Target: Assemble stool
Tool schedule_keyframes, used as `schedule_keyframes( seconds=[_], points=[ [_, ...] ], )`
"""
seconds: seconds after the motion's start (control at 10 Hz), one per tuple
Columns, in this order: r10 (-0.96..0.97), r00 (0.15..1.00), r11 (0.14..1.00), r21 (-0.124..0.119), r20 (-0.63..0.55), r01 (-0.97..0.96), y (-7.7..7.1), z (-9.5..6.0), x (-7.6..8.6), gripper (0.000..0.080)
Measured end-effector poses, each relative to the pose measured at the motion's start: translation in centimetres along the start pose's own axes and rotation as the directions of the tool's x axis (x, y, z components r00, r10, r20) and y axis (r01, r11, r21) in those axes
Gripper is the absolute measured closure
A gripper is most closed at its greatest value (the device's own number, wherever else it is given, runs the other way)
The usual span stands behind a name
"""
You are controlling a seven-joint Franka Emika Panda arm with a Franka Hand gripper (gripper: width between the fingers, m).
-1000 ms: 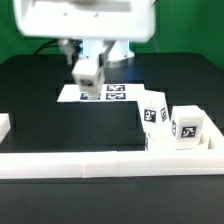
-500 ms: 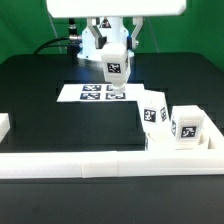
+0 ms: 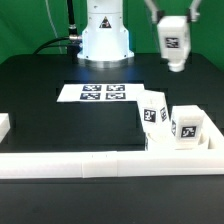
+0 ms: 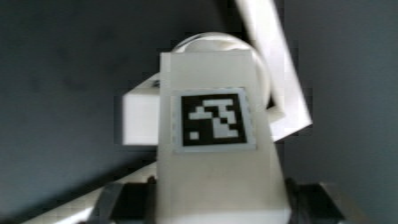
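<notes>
My gripper (image 3: 170,18) is high at the exterior view's upper right, shut on a white blocky stool leg (image 3: 173,44) whose black-and-white tag faces the camera. The leg hangs in the air, well above the table. In the wrist view the same leg (image 4: 217,120) fills the middle, clamped between my dark fingers (image 4: 125,203) on both sides of its near end. Two more tagged legs (image 3: 153,112) (image 3: 187,126) stand side by side at the exterior view's right, by the front rail. The round seat shows under these two legs.
The marker board (image 3: 100,93) lies flat on the black table in front of the robot base (image 3: 105,35). A long white border rail (image 3: 90,165) runs along the front, with a raised end (image 3: 5,126) on the exterior view's left.
My gripper has carried the leg from over the marker board up and to the exterior view's right. The two standing legs have not moved.
</notes>
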State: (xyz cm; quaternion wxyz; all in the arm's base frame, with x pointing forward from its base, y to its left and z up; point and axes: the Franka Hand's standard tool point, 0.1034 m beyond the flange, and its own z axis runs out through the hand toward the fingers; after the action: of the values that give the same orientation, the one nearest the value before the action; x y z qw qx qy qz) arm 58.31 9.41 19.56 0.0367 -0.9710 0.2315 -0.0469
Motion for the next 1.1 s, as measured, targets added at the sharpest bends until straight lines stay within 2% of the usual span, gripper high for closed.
schedule_keyframes(
  seconds=[0.1, 0.5, 0.6, 0.8, 1.1],
  points=[
    [-0.007, 1.000, 1.000, -0.008, 0.004, 0.007, -0.4, 0.7, -0.4, 0.0464],
    [-0.007, 1.000, 1.000, -0.011, 0.007, 0.007, -0.1, 1.0, -0.3, 0.0464],
    [-0.024, 0.999, 1.000, -0.005, -0.022, 0.024, -0.6, 1.7, 0.0, 0.0464],
    [-0.120, 0.991, 0.993, -0.013, -0.056, 0.120, -1.4, 3.4, 1.2, 0.0464],
    [-0.137, 0.987, 0.991, -0.008, -0.079, 0.137, -1.7, 3.6, 1.6, 0.0464]
  ],
)
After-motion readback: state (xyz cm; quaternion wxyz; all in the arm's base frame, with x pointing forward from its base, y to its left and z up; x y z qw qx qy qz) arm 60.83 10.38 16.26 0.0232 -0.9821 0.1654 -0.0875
